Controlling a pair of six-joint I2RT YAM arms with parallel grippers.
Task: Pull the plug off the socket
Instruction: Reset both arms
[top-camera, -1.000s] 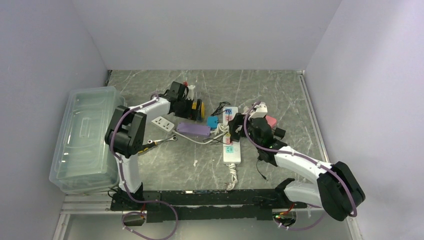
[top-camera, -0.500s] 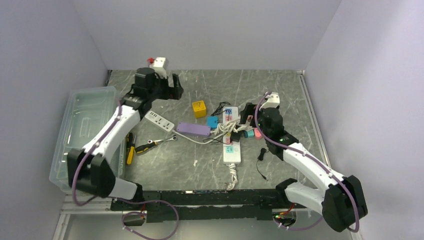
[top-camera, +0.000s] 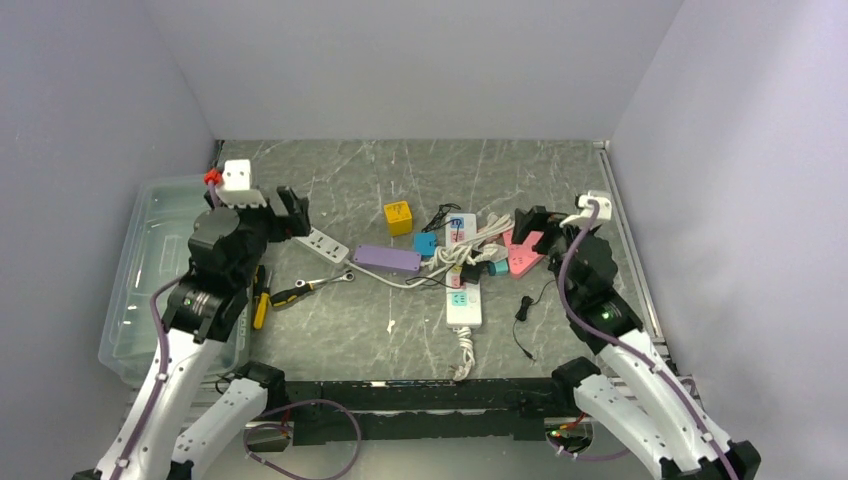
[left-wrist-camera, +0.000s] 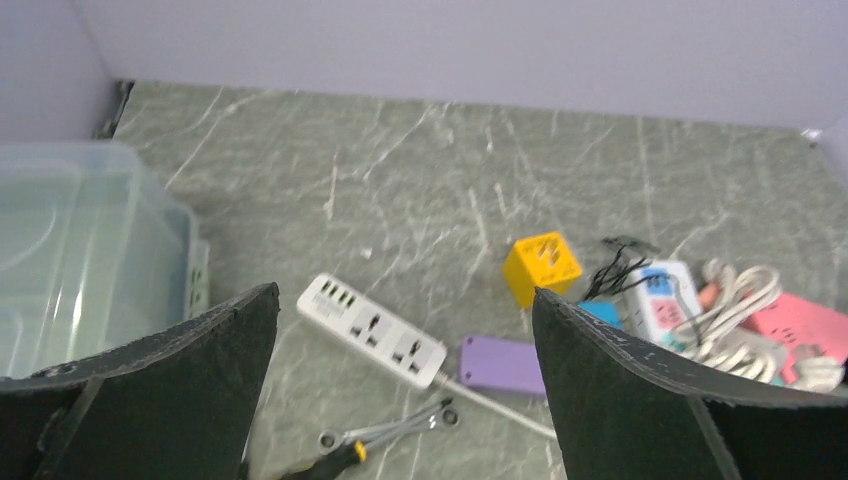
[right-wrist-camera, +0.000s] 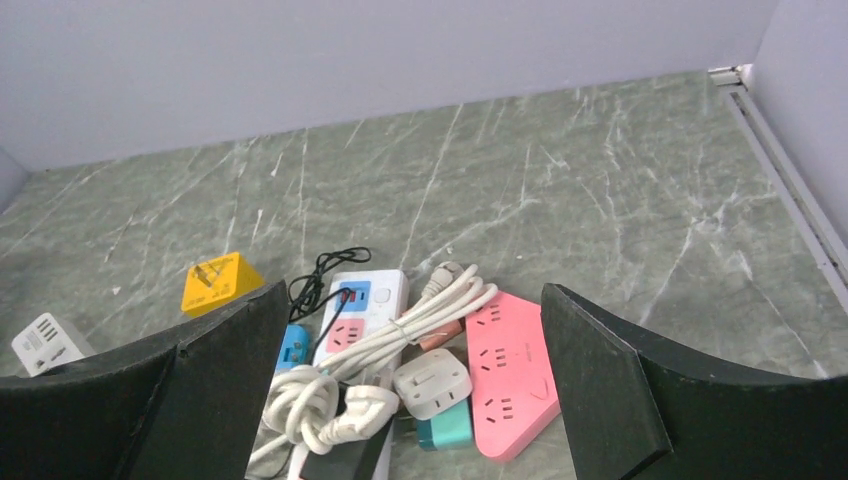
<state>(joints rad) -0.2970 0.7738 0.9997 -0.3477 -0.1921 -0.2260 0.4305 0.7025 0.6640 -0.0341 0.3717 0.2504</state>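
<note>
We see the left jaws and right jaws both spread wide and empty above the bench (top-camera: 400, 330), while the white plug (right-wrist-camera: 432, 383) sits mid-bench among cords, just left of the pink strip (right-wrist-camera: 512, 390).

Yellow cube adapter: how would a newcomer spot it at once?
On the grey-green marble table, find the tangle of power strips and white cords near the middle. Just beyond its left edge, standing alone, is the yellow cube adapter. It is the only yellow block; the purple box nearby lies flat.
</note>
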